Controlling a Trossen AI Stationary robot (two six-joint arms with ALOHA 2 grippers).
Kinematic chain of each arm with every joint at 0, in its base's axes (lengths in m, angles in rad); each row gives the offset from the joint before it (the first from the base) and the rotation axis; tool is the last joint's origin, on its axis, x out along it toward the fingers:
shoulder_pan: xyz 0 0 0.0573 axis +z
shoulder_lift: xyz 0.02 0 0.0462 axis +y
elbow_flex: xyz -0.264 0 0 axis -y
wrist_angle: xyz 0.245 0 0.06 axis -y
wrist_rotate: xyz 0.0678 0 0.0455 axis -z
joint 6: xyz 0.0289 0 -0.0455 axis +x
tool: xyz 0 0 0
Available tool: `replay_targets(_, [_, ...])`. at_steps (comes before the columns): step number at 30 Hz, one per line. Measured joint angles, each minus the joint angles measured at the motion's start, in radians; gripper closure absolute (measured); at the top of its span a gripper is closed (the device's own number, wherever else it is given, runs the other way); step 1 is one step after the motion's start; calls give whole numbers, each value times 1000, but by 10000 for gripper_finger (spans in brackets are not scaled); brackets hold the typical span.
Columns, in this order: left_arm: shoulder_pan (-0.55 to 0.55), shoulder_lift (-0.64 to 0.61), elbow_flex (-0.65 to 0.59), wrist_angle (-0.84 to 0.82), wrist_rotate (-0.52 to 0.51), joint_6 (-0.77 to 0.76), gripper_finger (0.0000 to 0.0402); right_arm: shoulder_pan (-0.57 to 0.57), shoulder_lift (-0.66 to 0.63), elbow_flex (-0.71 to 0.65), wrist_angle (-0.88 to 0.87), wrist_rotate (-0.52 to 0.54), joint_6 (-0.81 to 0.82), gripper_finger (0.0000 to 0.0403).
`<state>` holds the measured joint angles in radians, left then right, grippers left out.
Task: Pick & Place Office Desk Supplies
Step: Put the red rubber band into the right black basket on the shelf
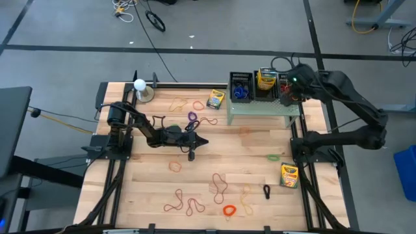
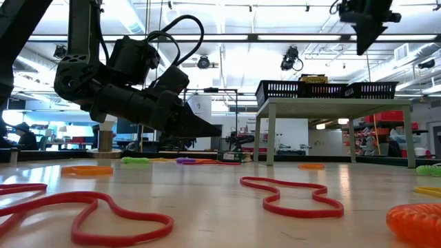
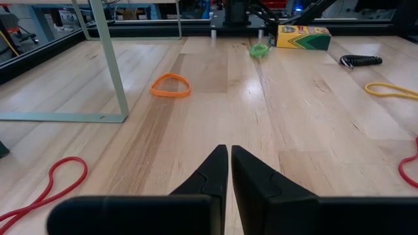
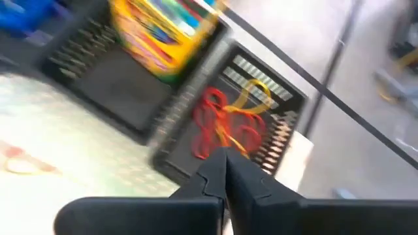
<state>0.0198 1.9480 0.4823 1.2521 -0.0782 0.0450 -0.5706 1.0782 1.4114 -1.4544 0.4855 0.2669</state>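
Observation:
My left gripper (image 1: pixel 203 141) hangs shut and empty just above the middle of the table; it also shows in the low view (image 2: pixel 217 129) and the left wrist view (image 3: pixel 228 153). My right gripper (image 1: pixel 285 96) is shut above the right-hand black bin (image 4: pixel 274 104), which holds red and orange rubber bands (image 4: pixel 225 121). I see nothing hanging from its fingers in the low view (image 2: pixel 365 47). A crayon box (image 1: pixel 265 79) stands in the middle bin. Another crayon box (image 1: pixel 289 174) lies flat at the table's right, and a third (image 1: pixel 216 99) at the far middle. Red bands (image 1: pixel 185 207) lie near the front edge.
The pale green stand (image 1: pixel 263 107) carries three black bins at the far right. A white ball on a round base (image 1: pixel 140 86) stands at the far left. An orange band (image 3: pixel 171 85), a green ring (image 1: pixel 273 156), a black clip (image 1: pixel 266 190), a purple ring (image 1: pixel 192 117) and an orange coil (image 1: pixel 229 210) lie scattered.

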Motion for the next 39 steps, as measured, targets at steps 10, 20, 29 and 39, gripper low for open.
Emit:
replay_targets(10, [0,0,0,0,0,0,373,300,-132,-267,347,-49,78,399])
replay_targets(20, [0,0,0,0,0,-10,373,619,-135,-495,812,19,74,397])
replay_targets(29, [1,0,12,-1,0,-61,373,745,-135,-651,1048,68,61,393])
replay_targets(39, [-53,0,32,-5,0,-196,383,759,-135,-763,1206,116,57,392])
